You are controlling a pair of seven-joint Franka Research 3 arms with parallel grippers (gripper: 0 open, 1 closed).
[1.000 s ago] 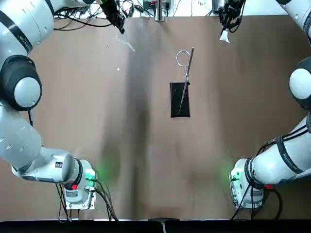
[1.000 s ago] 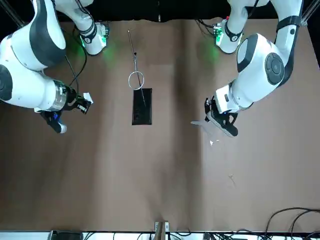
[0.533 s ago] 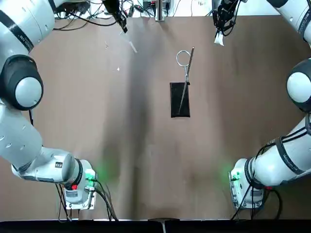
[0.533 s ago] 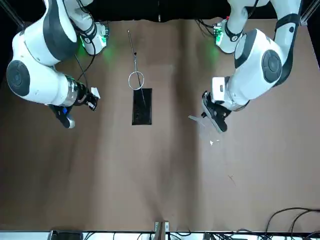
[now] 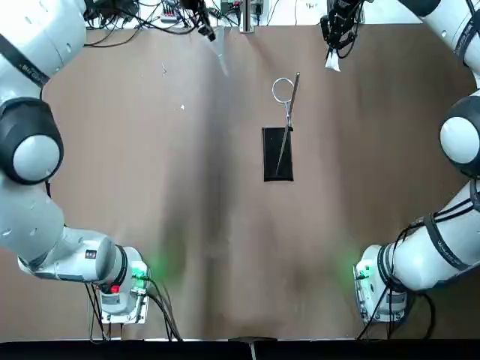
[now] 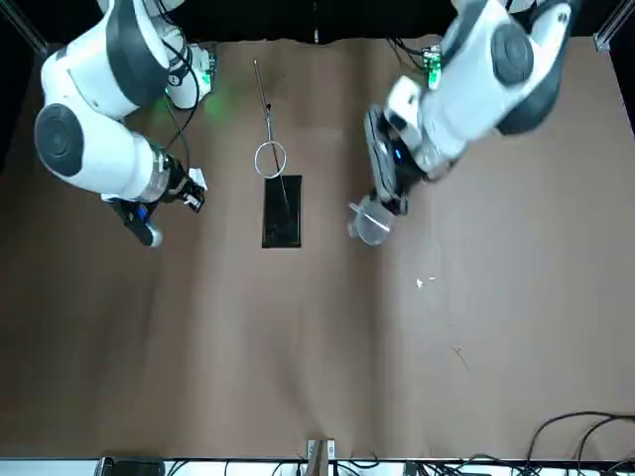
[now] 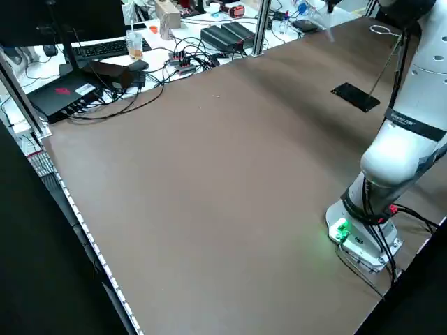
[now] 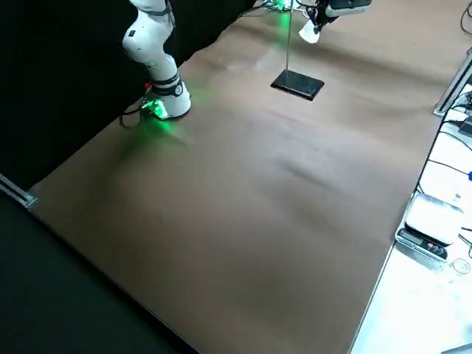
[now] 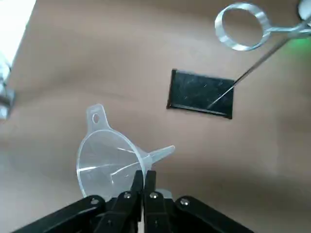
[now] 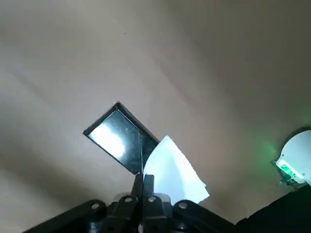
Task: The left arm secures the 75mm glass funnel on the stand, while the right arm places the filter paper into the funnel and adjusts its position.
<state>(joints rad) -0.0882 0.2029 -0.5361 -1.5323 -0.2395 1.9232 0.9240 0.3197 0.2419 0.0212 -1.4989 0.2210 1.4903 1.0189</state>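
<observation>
altogether one stand [image 5: 277,153]; left gripper [image 9: 144,180] pinches one funnel [image 9: 112,158], right gripper [image 10: 144,181] pinches one filter paper [image 10: 172,173].

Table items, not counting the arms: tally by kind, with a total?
Clear glass funnel, held in the left gripper: 1
Folded white filter paper, held in the right gripper: 1
Black-based stand with metal rod and wire ring: 1
Total: 3
</observation>
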